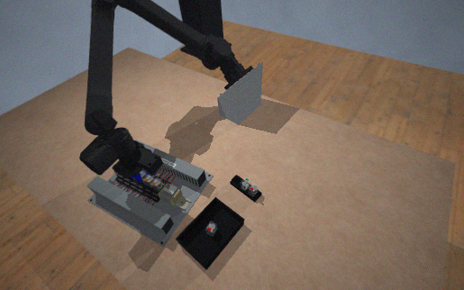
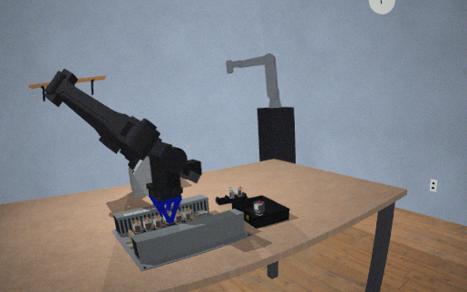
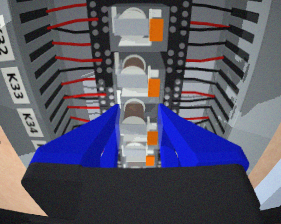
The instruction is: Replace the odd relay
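Note:
My gripper (image 1: 139,176) (image 2: 170,220) (image 3: 139,111) points down into the relay row, its blue fingers shut on an orange-button relay (image 3: 135,120). That relay stands in line with its neighbours, button on the same side; its exact height is hidden. Other orange-button relays (image 3: 133,26) (image 2: 148,223) stand in the row. A red-button relay (image 1: 211,229) (image 2: 258,208) sits in the black tray (image 1: 192,240) (image 2: 270,220), apart from the gripper. The small black holder (image 1: 235,181) (image 2: 222,199) carries a green-button relay (image 1: 245,185) (image 2: 230,193) and another red-button relay (image 1: 253,190) (image 2: 239,192).
Grey slotted wire ducts (image 1: 129,212) (image 2: 187,236) run along both sides of the row. Red and black wires lead between sockets and ducts. A beige block (image 1: 179,199) stands at the row's end. A grey upright panel (image 1: 241,96) stands farther back.

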### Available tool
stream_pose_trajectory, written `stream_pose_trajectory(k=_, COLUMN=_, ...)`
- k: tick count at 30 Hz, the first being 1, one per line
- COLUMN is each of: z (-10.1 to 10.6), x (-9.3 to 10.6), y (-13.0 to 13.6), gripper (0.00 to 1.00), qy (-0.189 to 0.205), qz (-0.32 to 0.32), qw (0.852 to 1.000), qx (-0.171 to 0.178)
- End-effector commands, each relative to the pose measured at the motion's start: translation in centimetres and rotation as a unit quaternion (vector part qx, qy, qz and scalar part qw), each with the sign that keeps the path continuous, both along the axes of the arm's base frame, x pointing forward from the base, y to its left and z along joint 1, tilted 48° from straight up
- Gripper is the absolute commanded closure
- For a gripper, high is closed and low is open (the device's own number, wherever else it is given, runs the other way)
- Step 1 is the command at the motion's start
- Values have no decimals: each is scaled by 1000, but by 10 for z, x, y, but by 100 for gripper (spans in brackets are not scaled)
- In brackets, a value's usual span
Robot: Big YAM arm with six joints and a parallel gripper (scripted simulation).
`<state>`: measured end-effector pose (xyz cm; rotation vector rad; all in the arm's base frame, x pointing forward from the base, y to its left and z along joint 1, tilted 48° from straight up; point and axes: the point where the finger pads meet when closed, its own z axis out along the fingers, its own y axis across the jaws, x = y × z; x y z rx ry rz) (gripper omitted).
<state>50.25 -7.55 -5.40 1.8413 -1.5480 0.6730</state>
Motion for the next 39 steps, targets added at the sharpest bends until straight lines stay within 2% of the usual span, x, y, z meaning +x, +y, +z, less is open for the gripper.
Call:
stream_pose_trajectory(k=1, z=20, x=17, y=5, gripper=100, qy=-19, qz=5, qw=1000, qx=3)
stream_pose_trajectory(k=39, z=19, x=19, y=3, gripper=100, qy=-18, qz=4, qw=1000, qx=3)
